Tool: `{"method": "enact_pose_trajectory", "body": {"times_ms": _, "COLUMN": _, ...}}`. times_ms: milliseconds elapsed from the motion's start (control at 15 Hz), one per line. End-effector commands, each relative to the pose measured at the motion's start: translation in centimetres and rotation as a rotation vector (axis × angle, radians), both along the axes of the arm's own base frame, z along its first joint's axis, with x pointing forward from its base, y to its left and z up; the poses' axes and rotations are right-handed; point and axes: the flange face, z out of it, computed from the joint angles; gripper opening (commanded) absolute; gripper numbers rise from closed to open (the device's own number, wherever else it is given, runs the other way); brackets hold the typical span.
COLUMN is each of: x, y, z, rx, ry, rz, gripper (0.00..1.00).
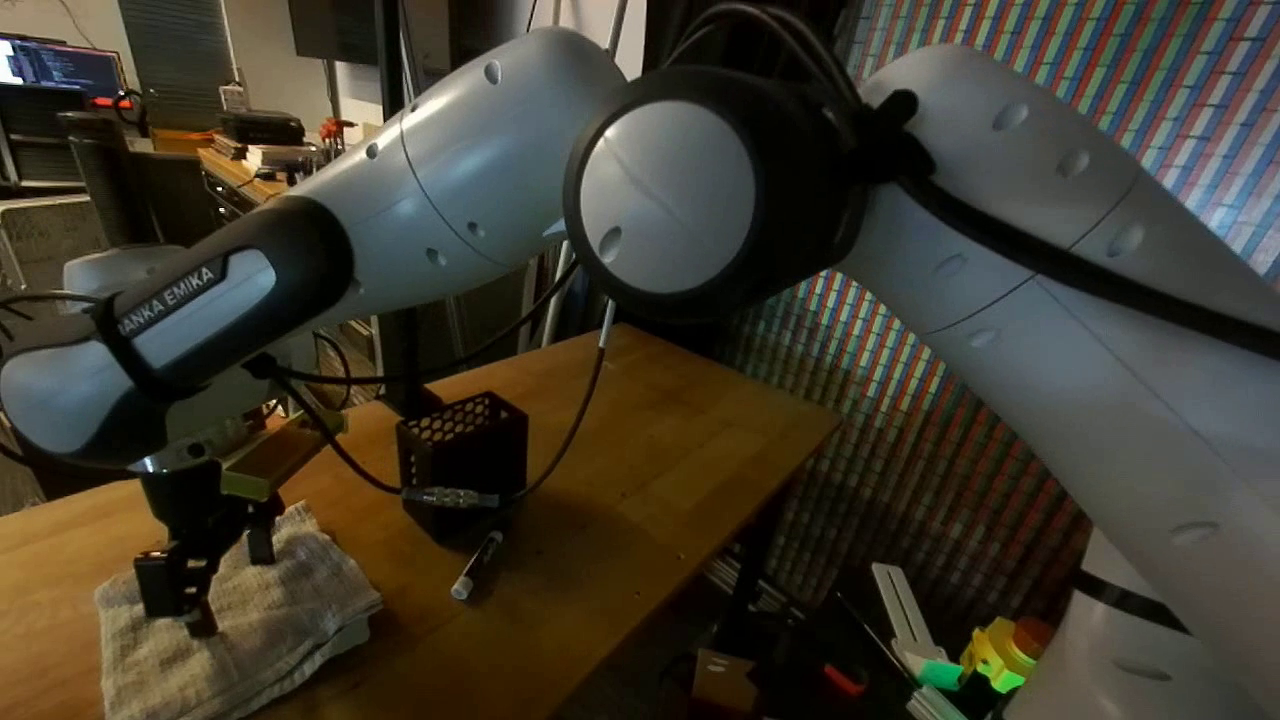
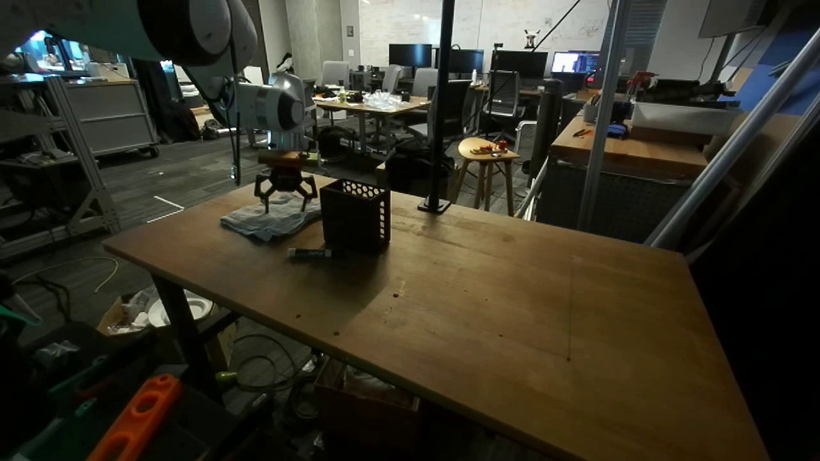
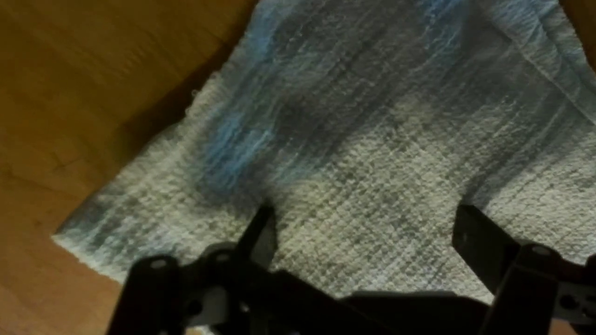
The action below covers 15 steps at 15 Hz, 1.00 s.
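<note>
- Beside the perforated black bin [image 2: 354,221], near it but apart, a folded cloth [image 1: 280,625] is laid on the wooden table [image 2: 512,288]; by the flat support, its layers are presumably kept spread and low.
- Above that cloth, on the same side of the bin, the gripper [image 3: 366,211] is pointed downward, probably so that the fabric can be faced squarely by both fingertips [image 3: 482,244].
- Jaws are set wide apart, nothing clamped; cloth is seen through the gap. Whether the fabric is touched by the tips cannot be told.
- At the bin's foot, a marker [image 1: 477,566] is laid on its side, off the cloth; likely the steadiest pose for so slim a barrel.
- Bin itself is stood upright on its base, supposedly for steadiness.
- Across the bin's face, in an exterior view, a cable connector [image 1: 455,497] is seen, apparently held up by its own cable.
- Cloth, noted closely from the wrist: pale grey, coarse-woven, tinged blue in patches. Edge fuzzy, one corner pointed, layers offset at a further edge. Fine detail is partly blurred.
</note>
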Motion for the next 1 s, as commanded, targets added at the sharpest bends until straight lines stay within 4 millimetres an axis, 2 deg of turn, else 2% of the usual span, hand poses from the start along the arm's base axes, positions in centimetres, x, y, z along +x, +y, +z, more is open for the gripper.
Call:
{"method": "enact_pose_trajectory", "body": {"times_ms": 0, "x": 0.5, "y": 1.0, "z": -2.3, "rx": 0.064, "ry": 0.010, "rz": -0.022, "gripper": 1.00}}
{"method": "enact_pose_trajectory", "body": {"times_ms": 200, "x": -0.1, "y": 1.6, "z": -3.6, "rx": 0.091, "ry": 0.042, "rz": -0.023, "gripper": 1.00}}
{"method": "enact_pose_trajectory", "body": {"times_ms": 267, "x": -0.2, "y": 1.6, "z": -3.6, "rx": 0.096, "ry": 0.046, "rz": -0.021, "gripper": 0.78}}
{"method": "enact_pose_trajectory", "body": {"times_ms": 333, "x": -0.2, "y": 1.5, "z": -3.3, "rx": 0.093, "ry": 0.046, "rz": -0.017, "gripper": 0.74}}
{"method": "enact_pose_trajectory", "body": {"times_ms": 667, "x": -0.5, "y": 1.6, "z": -1.3, "rx": 0.096, "ry": 0.051, "rz": 0.008, "gripper": 0.37}}
{"method": "enact_pose_trajectory", "body": {"times_ms": 933, "x": -0.5, "y": 0.4, "z": 0.0, "rx": 0.088, "ry": 0.057, "rz": 0.014, "gripper": 0.09}}
